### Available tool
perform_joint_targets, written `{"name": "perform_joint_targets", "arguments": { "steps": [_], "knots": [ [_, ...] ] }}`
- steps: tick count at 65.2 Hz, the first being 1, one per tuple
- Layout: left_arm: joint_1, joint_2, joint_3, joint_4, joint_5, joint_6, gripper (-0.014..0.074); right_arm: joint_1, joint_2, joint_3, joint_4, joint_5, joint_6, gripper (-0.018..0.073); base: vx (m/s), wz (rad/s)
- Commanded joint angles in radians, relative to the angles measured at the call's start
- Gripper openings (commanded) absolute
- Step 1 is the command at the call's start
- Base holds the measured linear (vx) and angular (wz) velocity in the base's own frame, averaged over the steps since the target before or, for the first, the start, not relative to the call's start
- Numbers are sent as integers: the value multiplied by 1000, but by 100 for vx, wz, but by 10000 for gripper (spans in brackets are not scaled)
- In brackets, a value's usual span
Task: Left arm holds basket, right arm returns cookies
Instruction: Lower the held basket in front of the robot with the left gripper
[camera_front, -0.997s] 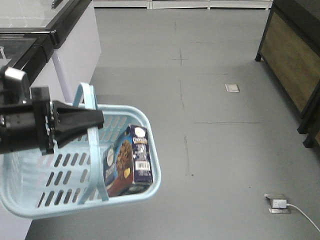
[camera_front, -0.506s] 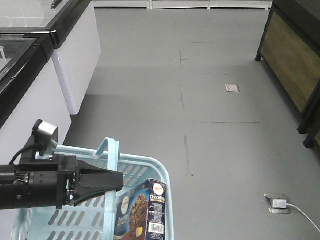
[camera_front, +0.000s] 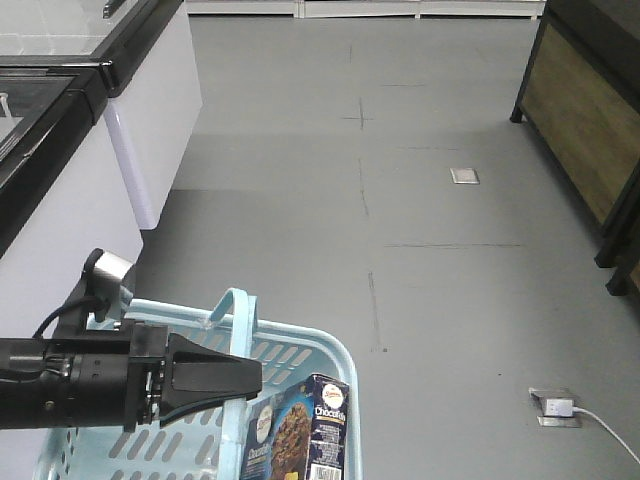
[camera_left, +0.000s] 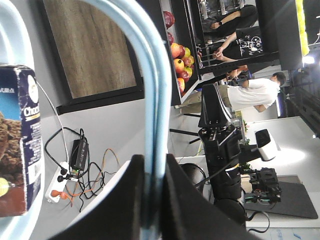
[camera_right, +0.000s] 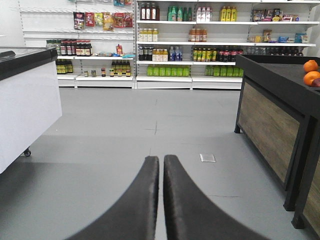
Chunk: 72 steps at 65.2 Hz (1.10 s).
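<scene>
My left gripper (camera_front: 250, 376) is shut on the hoop handle (camera_front: 236, 312) of the light blue basket (camera_front: 335, 362), which hangs at the bottom left of the front view. The navy cookies carton (camera_front: 326, 437) stands upright in the basket's right end. In the left wrist view the handle (camera_left: 152, 100) runs between the shut jaws of the left gripper (camera_left: 154, 172), and the carton (camera_left: 17, 150) shows at the left edge. My right gripper (camera_right: 161, 161) is shut and empty, out over bare grey floor, away from the basket.
A white chest freezer (camera_front: 60, 180) stands on the left and a wood-panelled black stand (camera_front: 580, 120) on the right. A floor socket with a white cable (camera_front: 555, 407) lies lower right. Stocked shelves (camera_right: 200, 45) line the far wall. People and another black arm (camera_left: 220, 145) show behind.
The left arm and the basket have moved down and to the right in the front view. The basket now sits partly below the frame's edge. The cookies carton rode along inside it.
</scene>
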Motion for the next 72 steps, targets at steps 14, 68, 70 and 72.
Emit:
{"name": "perform_joint_targets", "arguments": {
  "steps": [14,68,70,72],
  "knots": [
    [-23,-33,-134,-135,111,-65,-3,-4,-13,17,-7,-74,1,-6,0,0],
    [-77,-36,-133,-132,-6,-74,-3,-4,-13,17,-7,-73,1,-6,0,0],
    [-77,-36,-133,-132,-6,-74,-3,-4,-13,17,-7,-73,1,-6,0,0],
    [-77,-36,-133,-132,-6,-74,-3,-4,-13,17,-7,-73,1,-6,0,0]
  ]
}}
